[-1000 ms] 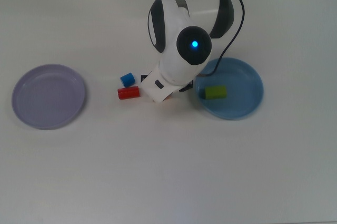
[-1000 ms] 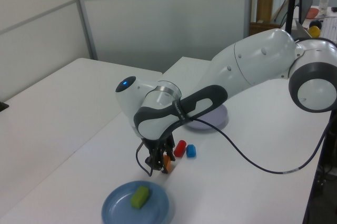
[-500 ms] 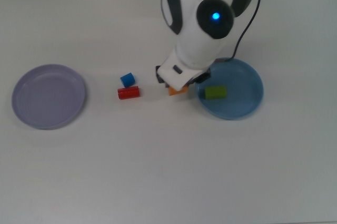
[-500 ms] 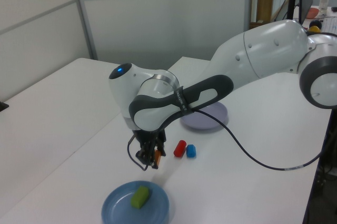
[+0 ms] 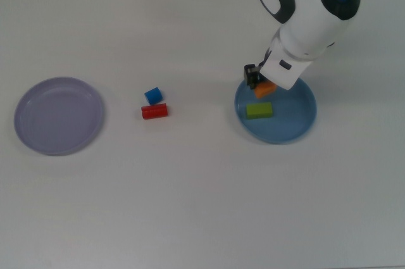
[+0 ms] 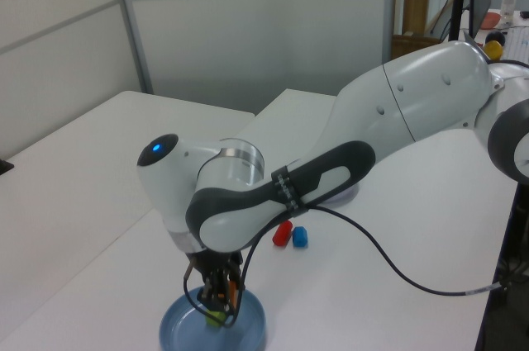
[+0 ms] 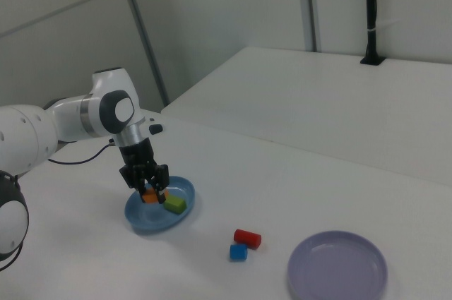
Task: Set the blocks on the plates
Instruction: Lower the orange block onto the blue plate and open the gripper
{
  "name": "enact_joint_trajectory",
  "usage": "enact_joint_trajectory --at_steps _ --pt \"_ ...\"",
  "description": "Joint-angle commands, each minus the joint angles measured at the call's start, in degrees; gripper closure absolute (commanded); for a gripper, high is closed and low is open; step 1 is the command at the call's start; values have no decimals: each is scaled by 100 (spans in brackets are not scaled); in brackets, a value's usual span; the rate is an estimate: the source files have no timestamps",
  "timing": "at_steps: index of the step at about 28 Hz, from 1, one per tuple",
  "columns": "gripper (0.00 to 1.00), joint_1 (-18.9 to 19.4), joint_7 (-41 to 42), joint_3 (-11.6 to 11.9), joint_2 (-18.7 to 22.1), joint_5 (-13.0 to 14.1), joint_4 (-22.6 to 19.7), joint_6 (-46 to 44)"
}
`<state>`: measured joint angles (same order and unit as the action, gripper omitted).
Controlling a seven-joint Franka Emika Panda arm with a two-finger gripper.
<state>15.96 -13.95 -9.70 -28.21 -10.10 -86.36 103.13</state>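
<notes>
orange block (image 5: pixel 264 90), likely light, stiff and best pinched across its short sides, was clenched in the gripper (image 5: pixel 259 85) above the blue plate (image 5: pixel 306 117), beside one green block (image 5: pixel 259 111) lying there; one red block (image 5: pixel 154 112), one blue cube (image 5: pixel 152 95) on the table; one empty lavender plate (image 5: pixel 38 139).

Your arm (image 6: pixel 388 128) reaches out low, wrist bent down; the claw (image 7: pixel 149 193) points straight down, fingers clamped on the orange block (image 5: pixel 264 89).
</notes>
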Motion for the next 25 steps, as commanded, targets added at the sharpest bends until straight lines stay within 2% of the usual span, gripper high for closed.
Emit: enact_joint_trajectory --at_steps 1,5,6,10,11,14,22,25 --pt "86 109 -29 30 -9 -89 -91 -171" --pt "75 127 -29 21 -62 -185 -100 -171" --pt "64 127 -38 30 -71 -203 -109 -171" --pt "41 188 -55 30 -123 -273 -109 -171" --pt "39 206 -90 30 -132 -308 -109 -171" --pt "38 215 -205 30 -132 -432 -118 -171" --pt "38 206 -213 74 -115 -423 -74 -197" --pt "33 75 -231 109 -53 -344 -48 -197"
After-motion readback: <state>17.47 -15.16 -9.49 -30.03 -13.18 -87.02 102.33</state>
